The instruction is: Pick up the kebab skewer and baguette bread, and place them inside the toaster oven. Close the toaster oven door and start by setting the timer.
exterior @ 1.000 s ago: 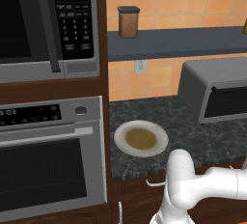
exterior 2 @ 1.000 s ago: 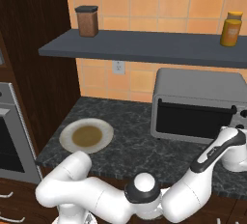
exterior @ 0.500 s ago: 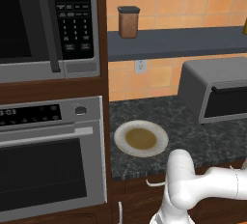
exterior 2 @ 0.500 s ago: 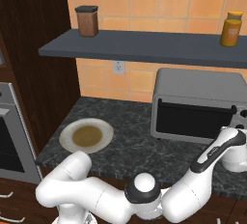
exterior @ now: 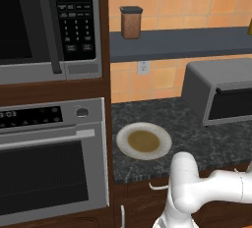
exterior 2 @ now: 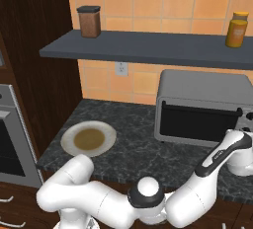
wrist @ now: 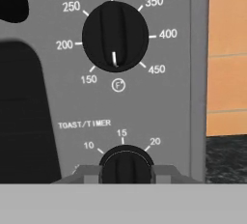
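The toaster oven stands on the counter at the right with its dark glass door closed. Up close in the hand view, my gripper is at the oven's control panel. It is shut on the toast/timer knob, with one finger on each side. Above it the temperature knob points down between 150 and 450. The kebab skewer and the baguette bread are out of view.
A white plate with a brown centre lies on the dark counter left of the oven. The shelf carries a brown jar and an orange bottle. A microwave and a wall oven stand at the left.
The gripper has gone from open to shut. The arm, plate and oven stay where they were in both base views.
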You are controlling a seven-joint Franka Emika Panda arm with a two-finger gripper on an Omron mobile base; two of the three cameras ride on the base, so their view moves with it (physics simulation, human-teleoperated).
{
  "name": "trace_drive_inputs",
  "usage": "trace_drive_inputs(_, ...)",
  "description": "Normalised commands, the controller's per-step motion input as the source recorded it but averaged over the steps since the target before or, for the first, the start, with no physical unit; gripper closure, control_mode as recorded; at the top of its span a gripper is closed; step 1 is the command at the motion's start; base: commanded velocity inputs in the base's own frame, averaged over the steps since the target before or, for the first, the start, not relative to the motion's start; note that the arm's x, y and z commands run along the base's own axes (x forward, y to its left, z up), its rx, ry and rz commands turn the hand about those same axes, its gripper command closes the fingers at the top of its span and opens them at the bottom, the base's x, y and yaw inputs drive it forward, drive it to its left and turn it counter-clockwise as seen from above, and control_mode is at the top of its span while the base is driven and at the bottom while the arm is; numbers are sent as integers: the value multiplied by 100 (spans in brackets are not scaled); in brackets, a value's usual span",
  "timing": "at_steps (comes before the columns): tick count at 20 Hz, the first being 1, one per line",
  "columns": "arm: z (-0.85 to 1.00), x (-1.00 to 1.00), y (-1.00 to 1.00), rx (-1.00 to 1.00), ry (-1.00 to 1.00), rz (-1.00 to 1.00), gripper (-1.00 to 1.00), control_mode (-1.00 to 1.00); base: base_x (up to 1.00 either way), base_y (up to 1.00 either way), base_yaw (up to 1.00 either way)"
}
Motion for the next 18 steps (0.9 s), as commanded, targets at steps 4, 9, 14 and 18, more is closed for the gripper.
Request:
trace_drive_inputs(4,0,0,0,0,0,0,100,-100,0,0,0)
trace_drive_inputs(9,0,0,1,0,0,0,100,-100,0,0,0)
trace_drive_inputs(14,0,6,0,0,0,0,100,-100,0,0,0)
trace_drive_inputs(18,0,0,0,1,1,0,100,-100,0,0,0)
